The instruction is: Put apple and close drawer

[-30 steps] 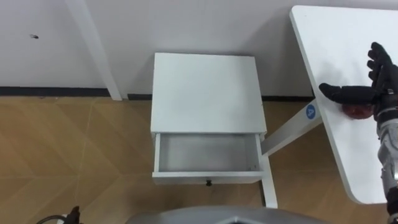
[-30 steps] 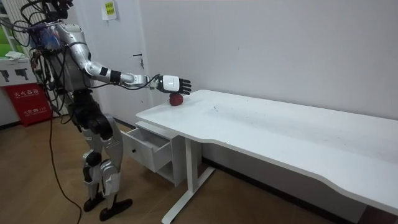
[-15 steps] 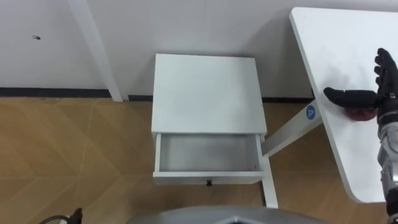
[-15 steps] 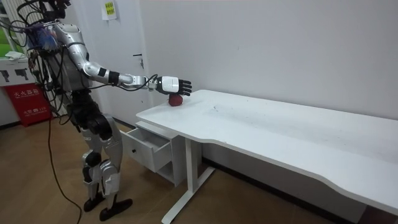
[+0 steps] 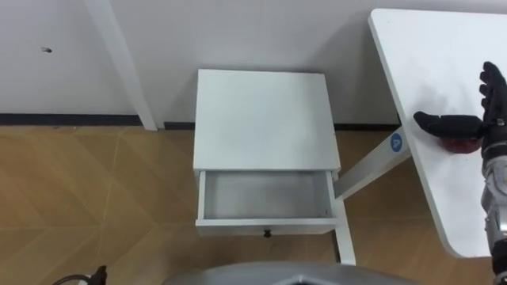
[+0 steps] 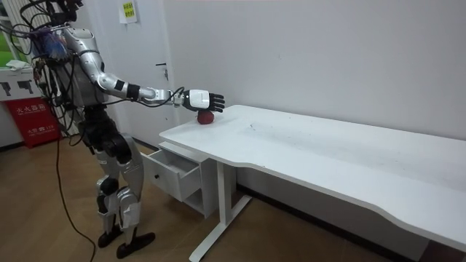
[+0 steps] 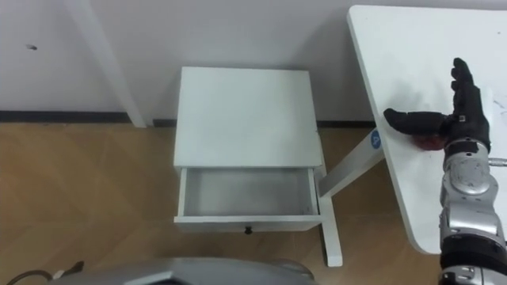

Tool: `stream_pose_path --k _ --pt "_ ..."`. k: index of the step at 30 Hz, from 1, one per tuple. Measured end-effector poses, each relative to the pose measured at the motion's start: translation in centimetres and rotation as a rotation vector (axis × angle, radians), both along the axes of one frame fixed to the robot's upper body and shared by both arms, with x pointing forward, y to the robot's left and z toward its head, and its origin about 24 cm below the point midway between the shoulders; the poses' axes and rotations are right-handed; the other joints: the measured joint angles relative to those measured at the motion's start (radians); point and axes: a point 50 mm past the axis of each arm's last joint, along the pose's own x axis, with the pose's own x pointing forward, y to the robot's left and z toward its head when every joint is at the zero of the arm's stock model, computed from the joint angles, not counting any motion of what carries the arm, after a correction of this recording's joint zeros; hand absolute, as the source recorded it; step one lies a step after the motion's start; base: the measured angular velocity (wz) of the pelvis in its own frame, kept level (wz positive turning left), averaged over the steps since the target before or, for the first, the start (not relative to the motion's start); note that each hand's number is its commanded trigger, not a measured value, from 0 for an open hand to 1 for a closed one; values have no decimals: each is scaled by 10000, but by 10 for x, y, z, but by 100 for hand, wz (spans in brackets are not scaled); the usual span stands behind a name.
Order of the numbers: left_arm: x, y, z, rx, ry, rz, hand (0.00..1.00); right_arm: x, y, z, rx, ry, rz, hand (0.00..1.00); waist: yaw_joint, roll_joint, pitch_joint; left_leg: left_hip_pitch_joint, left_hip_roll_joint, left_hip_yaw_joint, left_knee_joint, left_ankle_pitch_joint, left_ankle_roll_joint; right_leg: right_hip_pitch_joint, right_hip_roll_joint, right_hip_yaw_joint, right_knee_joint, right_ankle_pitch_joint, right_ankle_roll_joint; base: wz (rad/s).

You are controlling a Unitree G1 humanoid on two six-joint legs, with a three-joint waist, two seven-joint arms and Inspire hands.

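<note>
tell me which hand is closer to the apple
Right. The right hand is open directly over the apple on the desk, with its thumb stretched across it. No other arm reaches toward the desk.

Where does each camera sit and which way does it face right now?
Left eye view: on the head, looking down at the cabinet, its open drawer and the desk edge on the right; right hand open over the apple.
Right eye view: same head, slightly rightward; same scene, more right forearm.
Room view: stands off in the room, facing the wall and desk; whole robot at the room view's left, right arm stretched to the apple.
Shared: all three show hand, apple, drawer.
</note>
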Motion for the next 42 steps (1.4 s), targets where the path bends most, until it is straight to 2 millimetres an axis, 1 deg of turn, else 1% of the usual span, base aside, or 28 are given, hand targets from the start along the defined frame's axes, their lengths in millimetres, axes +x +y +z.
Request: stream_pose_path --k 2,5,9,12,16,19,20,21,22,25,27,30,33,37,42 --pt "-2 0 0 39 109 -160 0 -1 -1 -2 -72 114 13 0 -65 6 5 -19 2 -21 6 -1 0 -18 -1 -9 6 2 -4 0" --pt "-3 0 0 62 171 -285 0 -5 -4 -7 -187 433 -43 0 -72 1 2 -21 6 -18 0 -14 13 -24 1 10 14 3 -5 0" --pt "-3 0 0 61 186 -324 0 -16 -4 -20 -304 1386 158 0 -61 -41 -33 -1 1 56 -33 -15 15 -47 6 79 28 3 -4 -4" --pt "-6 0 -1 16 335 -297 0 -18 -4 -21 -288 1498 267 0 -92 -41 -30 25 3 92 -40 -15 16 -40 16 132 21 3 -4 -3" --pt "-7 0 -1 24 435 -402 0 -17 -3 -22 -515 1668 444 0 -71 -109 -21 4 2 55 -3 -14 16 -38 12 118 14 3 -4 0" --pt "-6 0 -1 -25 543 -557 0 -19 -3 -24 -518 1791 447 0 -51 -152 -32 -8 0 24 19 -14 17 -34 4 103 19 3 -4 0" --pt "-6 1 -1 -35 549 -563 0 -19 -2 -25 -501 1813 446 27 -49 -163 -30 -8 0 18 20 -14 16 -32 4 98 20 3 -4 0" --pt "-7 1 -1 -50 565 -572 0 -19 -2 -26 -470 1837 443 75 -46 -182 -23 -13 0 13 24 -14 17 -32 5 95 19 3 -4 0" --pt "-8 1 -1 -69 588 -571 0 -19 -1 -26 -470 1854 461 100 -46 -189 -23 -20 -3 13 24 -15 17 -36 0 94 19 2 -5 0" --pt "-9 3 0 -68 605 -474 0 -21 -2 -28 -326 1979 445 100 -19 -223 -25 -21 -8 10 24 -15 17 -42 -3 97 3 -1 -3 0" --pt "-10 5 1 -18 631 -444 0 -22 -2 -30 -230 2080 450 100 -13 -262 -51 -19 -7 -6 23 -15 17 -25 0 89 -12 -1 -3 0" --pt "-9 8 2 65 644 -406 0 -24 -9 -29 -287 2028 2 100 22 -278 -62 -14 -10 -41 28 -15 18 8 -1 59 -29 1 -1 0" --pt "-6 10 2 189 597 -447 0 -24 -16 -29 -228 2037 -402 100 26 -268 -61 8 -8 -117 34 -15 17 71 1 -19 -56 1 -1 6" --pt "-4 10 2 229 582 -440 0 -25 -22 -26 -281 2066 -658 100 84 -191 -57 138 5 -162 9 -19 11 194 25 -89 -155 1 -2 6" --pt "-1 10 2 238 550 -450 0 -24 -23 -25 -426 2067 -662 100 129 -167 -54 116 15 -163 20 -25 8 231 31 -88 -148 5 -8 1"
